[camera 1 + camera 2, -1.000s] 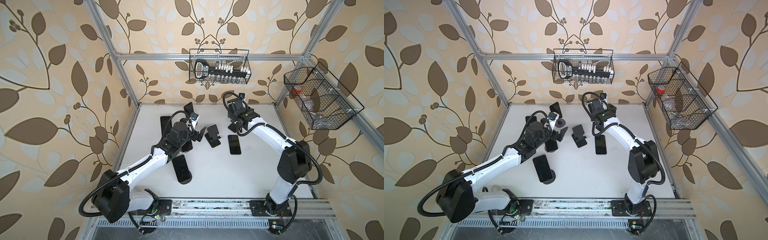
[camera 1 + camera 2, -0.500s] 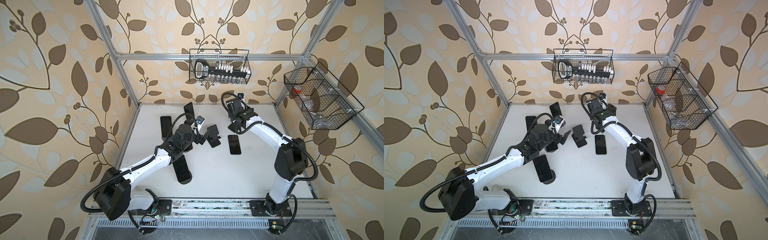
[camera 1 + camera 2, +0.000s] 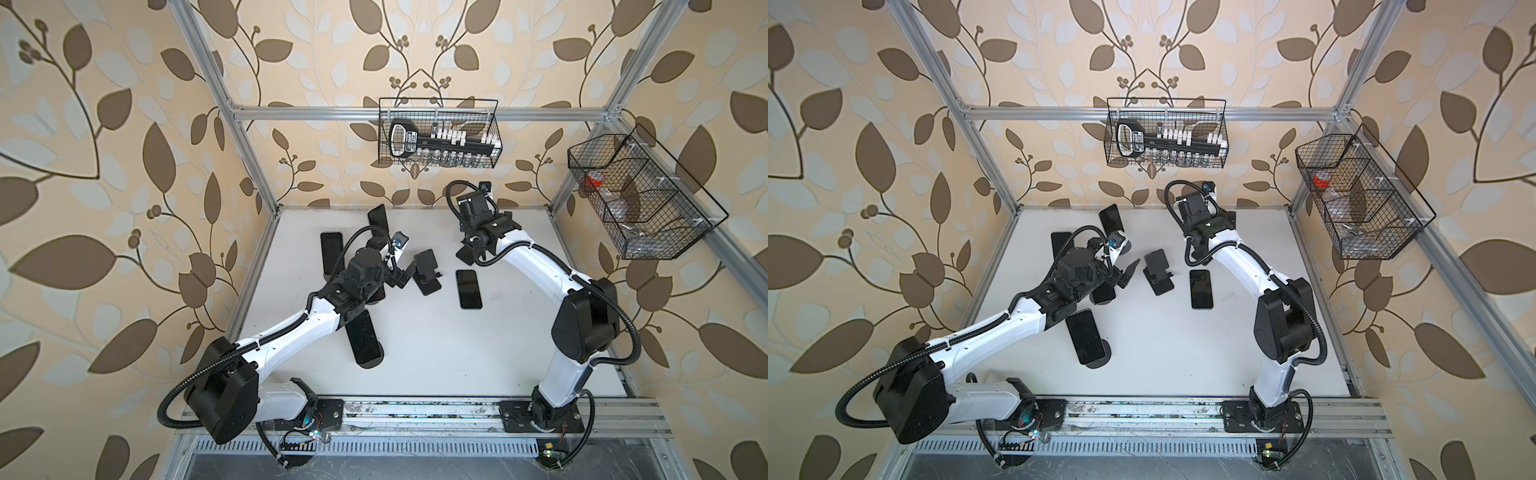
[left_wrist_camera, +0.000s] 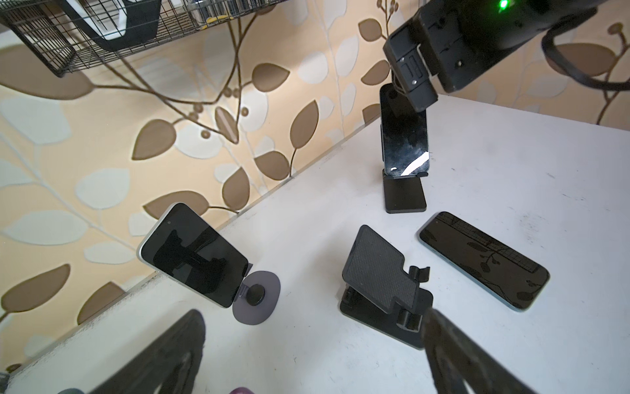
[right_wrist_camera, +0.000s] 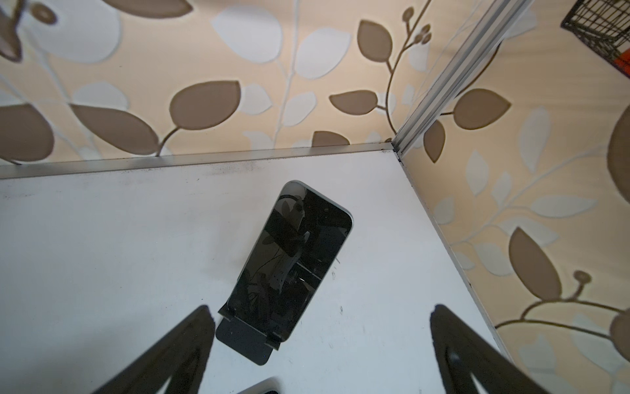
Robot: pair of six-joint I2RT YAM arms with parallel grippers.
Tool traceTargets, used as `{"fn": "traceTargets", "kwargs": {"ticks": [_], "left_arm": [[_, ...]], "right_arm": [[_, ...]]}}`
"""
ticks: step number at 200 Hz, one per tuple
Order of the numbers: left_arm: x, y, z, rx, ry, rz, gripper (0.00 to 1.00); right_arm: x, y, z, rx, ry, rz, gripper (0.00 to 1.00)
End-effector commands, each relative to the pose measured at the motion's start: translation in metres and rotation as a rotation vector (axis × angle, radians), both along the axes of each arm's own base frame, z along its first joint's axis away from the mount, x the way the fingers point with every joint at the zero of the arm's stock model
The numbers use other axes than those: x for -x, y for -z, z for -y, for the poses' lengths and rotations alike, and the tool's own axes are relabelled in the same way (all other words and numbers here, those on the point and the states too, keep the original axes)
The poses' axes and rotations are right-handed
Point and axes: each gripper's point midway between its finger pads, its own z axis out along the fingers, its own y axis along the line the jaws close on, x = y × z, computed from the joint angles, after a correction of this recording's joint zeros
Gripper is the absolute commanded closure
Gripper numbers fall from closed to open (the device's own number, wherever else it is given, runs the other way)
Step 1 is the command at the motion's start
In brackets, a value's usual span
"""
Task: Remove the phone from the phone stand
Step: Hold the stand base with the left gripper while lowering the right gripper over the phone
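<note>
A dark phone [image 5: 293, 256] leans on a black phone stand [image 5: 243, 341] near the table's back right corner. My right gripper [image 5: 318, 344] hangs open just above it with nothing between its jaws. From the left wrist view, one of its fingers [image 4: 414, 80] hangs over the top of that phone [image 4: 405, 140]. In both top views the right arm covers this phone and only the stand's base [image 3: 464, 254] [image 3: 1188, 254] shows. My left gripper [image 3: 405, 274] [image 4: 313, 344] is open and empty beside an empty black stand [image 3: 428, 272] [image 4: 381, 276].
A phone [image 3: 469, 289] [image 4: 484, 259] lies flat right of the empty stand. Other phones sit on a round-based stand [image 4: 194, 259] at the back and another [image 3: 365, 338] in front. One more phone [image 3: 331, 253] lies at the left. Wire baskets [image 3: 440, 139] [image 3: 636, 195] hang on the walls.
My right gripper has stayed above the back right stand, opening slightly wider. My left gripper has stayed beside the empty stand.
</note>
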Motion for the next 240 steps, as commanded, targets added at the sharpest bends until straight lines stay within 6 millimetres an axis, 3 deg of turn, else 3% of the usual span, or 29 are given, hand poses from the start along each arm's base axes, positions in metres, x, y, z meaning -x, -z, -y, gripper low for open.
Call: {"fn": "traceTargets", "kwargs": {"ticks": [1,36,103,158,183,240], "left_arm": [[0.005,-0.027,0.009,0.045,0.040,0.051,0.01],[0.006,-0.027,0.009,0.035,0.039,0.058,0.01],[0.011,-0.040,0.005,0.025,0.046,0.107,0.01],[0.019,-0.046,0.009,0.018,0.100,0.135,0.01],[0.019,-0.044,0.012,0.019,0.112,0.128,0.01],[0.012,-0.030,0.016,0.036,0.095,0.066,0.01]], "right_arm": [[0.011,-0.014,0.009,-0.026,0.010,0.024,0.01],[0.018,-0.016,0.013,-0.097,0.008,0.043,0.04],[0.011,-0.024,-0.005,-0.297,-0.013,0.111,0.07],[0.013,0.003,-0.004,-0.405,0.134,0.137,0.03],[0.019,0.012,-0.012,-0.348,0.140,0.118,0.02],[0.017,0.020,-0.004,-0.290,0.217,0.082,0.00]]}}
